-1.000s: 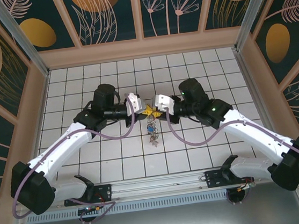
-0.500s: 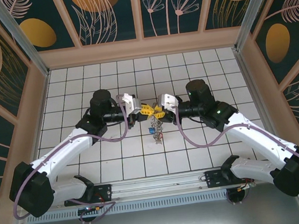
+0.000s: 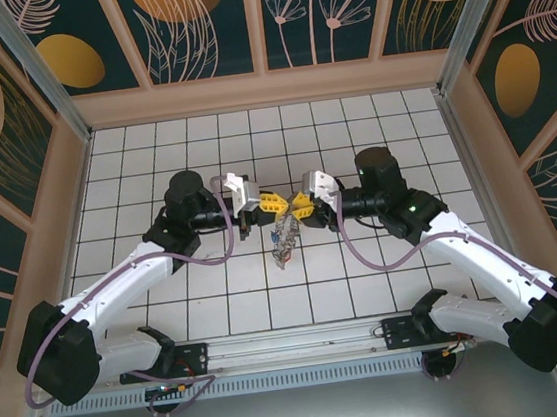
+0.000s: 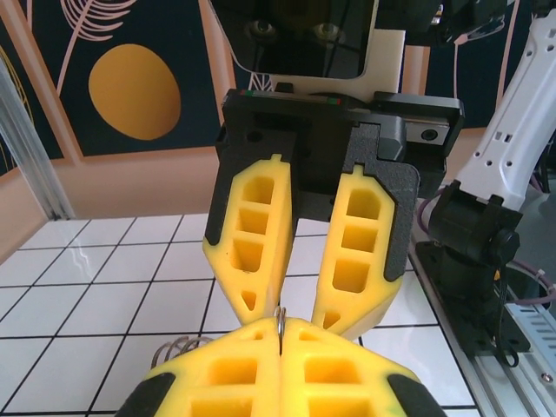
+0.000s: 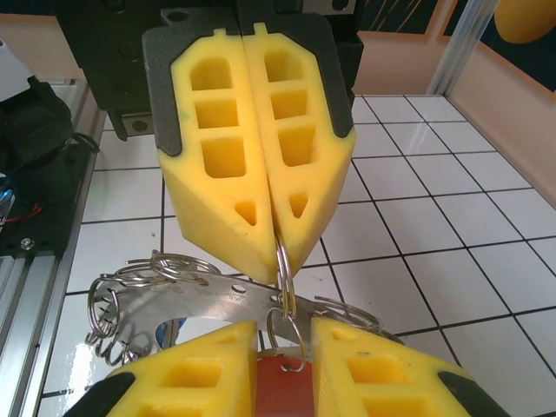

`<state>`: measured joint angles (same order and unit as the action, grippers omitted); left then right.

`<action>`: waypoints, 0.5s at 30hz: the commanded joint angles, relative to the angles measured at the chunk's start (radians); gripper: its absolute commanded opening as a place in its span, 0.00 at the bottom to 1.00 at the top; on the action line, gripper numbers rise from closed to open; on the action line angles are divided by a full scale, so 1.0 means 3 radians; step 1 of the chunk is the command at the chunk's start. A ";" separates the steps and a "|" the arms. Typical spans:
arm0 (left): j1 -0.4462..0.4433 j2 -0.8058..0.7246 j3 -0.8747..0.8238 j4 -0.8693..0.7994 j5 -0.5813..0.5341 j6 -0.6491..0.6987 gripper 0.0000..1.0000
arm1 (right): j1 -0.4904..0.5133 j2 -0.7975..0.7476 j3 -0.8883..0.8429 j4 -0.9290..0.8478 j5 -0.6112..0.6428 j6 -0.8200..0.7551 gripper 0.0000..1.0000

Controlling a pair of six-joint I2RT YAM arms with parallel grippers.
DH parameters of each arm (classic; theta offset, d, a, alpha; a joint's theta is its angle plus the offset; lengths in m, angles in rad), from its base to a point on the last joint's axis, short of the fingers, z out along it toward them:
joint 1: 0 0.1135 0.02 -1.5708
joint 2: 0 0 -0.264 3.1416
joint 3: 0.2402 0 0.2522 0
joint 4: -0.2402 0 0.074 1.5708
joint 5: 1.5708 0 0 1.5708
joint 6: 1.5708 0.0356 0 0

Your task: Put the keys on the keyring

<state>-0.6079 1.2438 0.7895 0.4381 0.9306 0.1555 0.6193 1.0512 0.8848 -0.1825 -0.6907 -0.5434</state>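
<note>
Left end effector (image 3: 270, 204) is fully closed, its yellow tips pinching the thin keyring (image 5: 282, 261), which stands edge-on and sticks out below the tips. Right end effector (image 3: 301, 205) faces the left end effector tip to tip, just beside it. Its jaws are parted only a little, with the red key (image 5: 282, 387) head hanging lower, beyond the empty gap between the two fingers; not gripped. A small wire loop above that red head touches the keyring right under the left end effector's tips; can't tell if it is threaded on. A flat metal plate (image 5: 230, 300) with several wire rings on it hangs just below the left end effector, crossing behind the keyring. The rest of the keys (image 3: 283, 240) dangle in a bunch below the left end effector, over the white tiled table (image 3: 151, 152); can't tell if the bunch touches the tiles
</note>
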 commanded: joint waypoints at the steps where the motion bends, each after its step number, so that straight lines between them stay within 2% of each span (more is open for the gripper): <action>1: 0.0009 -0.0122 -0.0066 0.0779 -0.0010 -0.0367 0.00 | -0.0042 -0.0078 -0.0092 0.0103 -0.0155 0.0123 0.23; 8: 0.0004 -0.0007 -0.0308 0.1659 -0.0243 -0.1057 0.00 | -0.0037 -0.0008 -0.0139 0.0267 -0.0101 0.0284 0.20; 12: 0.0002 0.0054 -0.0372 0.1860 -0.0291 -0.1219 0.00 | -0.0015 0.0068 -0.0156 0.0406 0.0016 0.0374 0.00; 15: -0.0005 0.0087 -0.0412 0.1985 -0.0342 -0.1292 0.00 | -0.0017 0.0147 -0.0118 0.0376 -0.0034 0.0375 0.00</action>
<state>-0.6079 1.2713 0.6559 0.8307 0.8570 -0.1616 0.6151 1.0660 0.8589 -0.0662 -0.7010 -0.4522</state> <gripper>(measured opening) 0.066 0.053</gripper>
